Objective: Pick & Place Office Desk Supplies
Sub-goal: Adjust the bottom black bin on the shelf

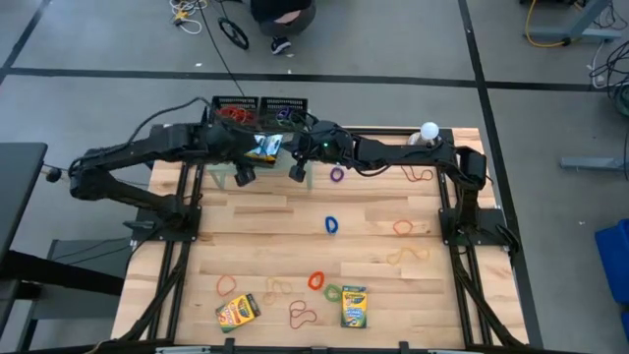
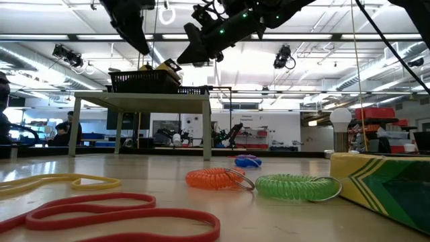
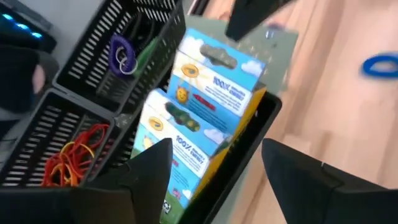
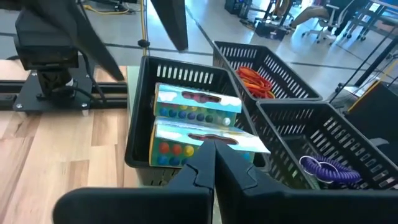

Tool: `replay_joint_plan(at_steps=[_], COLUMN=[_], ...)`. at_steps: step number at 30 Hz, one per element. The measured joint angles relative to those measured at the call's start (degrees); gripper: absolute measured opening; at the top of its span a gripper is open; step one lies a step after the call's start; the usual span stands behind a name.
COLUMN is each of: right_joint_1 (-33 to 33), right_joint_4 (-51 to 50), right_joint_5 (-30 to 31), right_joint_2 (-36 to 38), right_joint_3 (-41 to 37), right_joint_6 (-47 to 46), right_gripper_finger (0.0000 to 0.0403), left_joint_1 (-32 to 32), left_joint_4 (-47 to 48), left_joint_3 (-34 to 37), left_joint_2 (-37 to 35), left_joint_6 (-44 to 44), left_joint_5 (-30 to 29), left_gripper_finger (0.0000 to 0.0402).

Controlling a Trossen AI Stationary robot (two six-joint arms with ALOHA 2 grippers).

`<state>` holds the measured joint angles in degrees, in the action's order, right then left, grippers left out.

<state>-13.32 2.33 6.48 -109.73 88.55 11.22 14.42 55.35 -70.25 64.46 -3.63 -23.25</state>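
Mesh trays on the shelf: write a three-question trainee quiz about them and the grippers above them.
1. True or false: the mesh tray nearest the left gripper holds two crayon boxes.
2. What lies in the tray with the red and orange contents? A) rubber bands B) a blue coil C) a crayon box
3. Which gripper has its fingers pressed together?

Key:
1. True; two boxes sit side by side in it.
2. A.
3. The right gripper; the left one is open above the boxes.
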Motion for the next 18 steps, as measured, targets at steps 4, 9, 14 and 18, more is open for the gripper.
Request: replay_joint_plan(at_steps=[4, 9, 14, 18], right_joint_1=[0.0, 0.0, 0.0, 0.0], right_joint_4=[0.0, -0.1, -0.1, -0.2], right_joint_5=[0.0, 0.0, 0.0, 0.0], right_joint_2=[0.0, 0.0, 0.0, 0.0], right_joint_3=[0.0, 0.0, 0.0, 0.0], right_joint_6=[0.0, 0.0, 0.2, 0.5], right_gripper_finger=[0.0006, 0.0006, 0.0007, 0.0007], left_joint_1=[-1.4, -1.7, -1.7, -1.7], left_joint_4=[-1.2, -1.7, -1.5, -1.5], left_joint_3=[0.1, 0.1, 0.1, 0.1], left_joint_2=[2.9, 5.4, 6.5, 6.5], left_joint_6=[-1.6, -3.0, -3.9, -4.3], left_joint_5=[-3.9, -7.1, -10.7, -11.3], left_gripper_finger=[0.0259, 0.0259, 0.0251, 0.022])
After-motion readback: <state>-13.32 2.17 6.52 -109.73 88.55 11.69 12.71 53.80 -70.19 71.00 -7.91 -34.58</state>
